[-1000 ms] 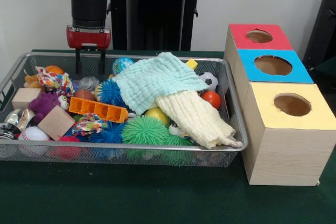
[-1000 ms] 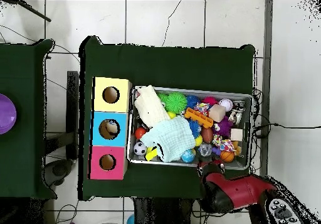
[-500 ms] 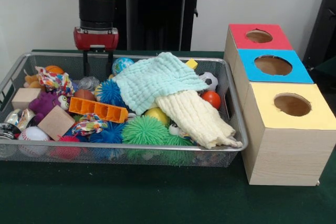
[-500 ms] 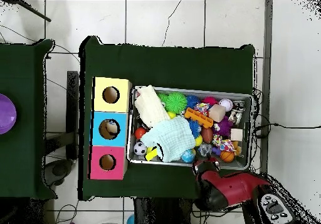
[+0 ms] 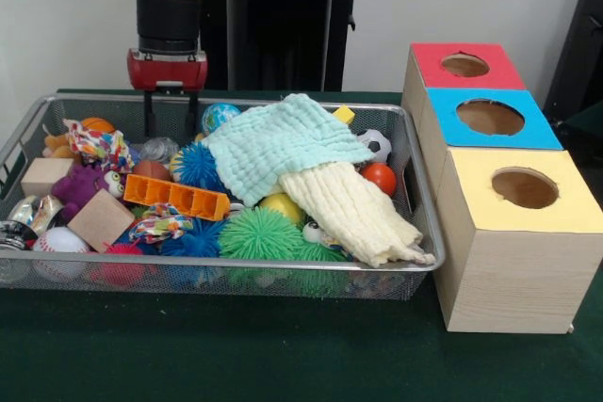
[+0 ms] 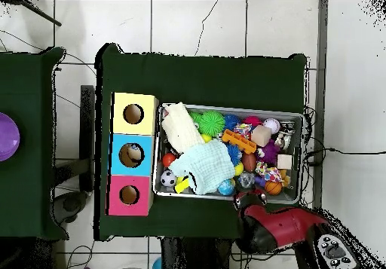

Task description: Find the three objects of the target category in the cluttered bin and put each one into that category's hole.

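**Front view: wire bin stock, handling notes**

Landmark: wire mesh bin [image 5: 419, 197]. All places are given against it.

- Gripper [image 5: 168, 112]: at the bin's far rim, toward its left end, above the toys. Two dark fingers hang parted with nothing between them.
- Sorting boxes: just beside the bin's right end, in a row; red-topped box [image 5: 464, 65] farthest, blue-topped box [image 5: 490, 118] in the middle, yellow-topped box [image 5: 521, 189] nearest. One round hole each.
- Cloths: mint cloth [image 5: 279, 143] over the bin's middle, cream cloth [image 5: 350, 211] trailing to its front right corner. Judged soft, limp and light; pinch a raised fold.
- Balls: red ball [image 5: 380, 177] and soccer ball [image 5: 375, 144] at the right end; likely smooth and apt to roll. Green spiky ball [image 5: 260, 233] at the front; likely squashy, easy to grip.
- Wooden blocks [image 5: 100, 219]: left end; stiff, flat-sided.

Not determinable: which category is the target, so the three sought items cannot be singled out. Whatever lies beneath the cloths is hidden. Overhead, the arm covers the gripper.
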